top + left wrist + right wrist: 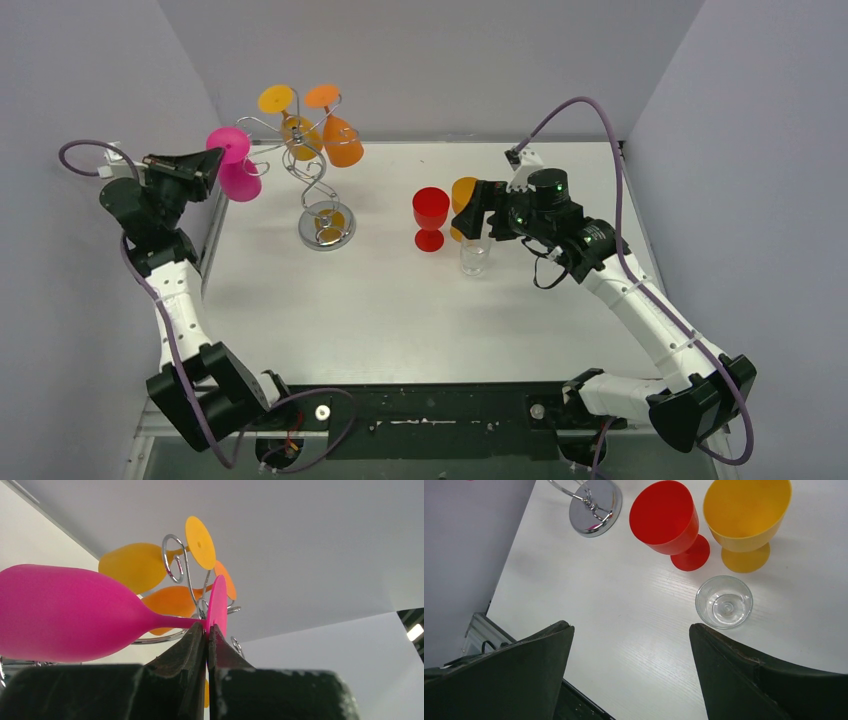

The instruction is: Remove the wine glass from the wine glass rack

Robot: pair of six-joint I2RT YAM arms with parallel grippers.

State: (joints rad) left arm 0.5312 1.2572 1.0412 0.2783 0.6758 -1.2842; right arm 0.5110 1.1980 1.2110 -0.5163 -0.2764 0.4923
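wine glass: the pink wine glass (238, 178), at the far-left side of the table (400, 310), in the air just beside an outer scroll arm of the wine glass rack (318, 190), upside down.
left gripper: left gripper (207, 632) clenched on the pink glass's flat foot, one finger on each face.
off the rack?: cannot tell for sure. In the left wrist view a wire arm runs close behind the stem; from the top view the glass sits at the very tip of the arm, touching it or barely clear.
on the rack: yellow glass (300, 135) and orange glass (343, 145) hang upside down from the scrolls.
on the table: red glass (669, 522), second yellow glass (746, 515) and clear glass (724, 601) stand upright right of the rack's base, close together.
right gripper: right gripper (631, 629) released, jaws wide, nothing in them, above the standing glasses.
progress: grasp is made; the pull-out looks near its end.
left to do: probably draw the pink glass fully clear of the wire and set it down.
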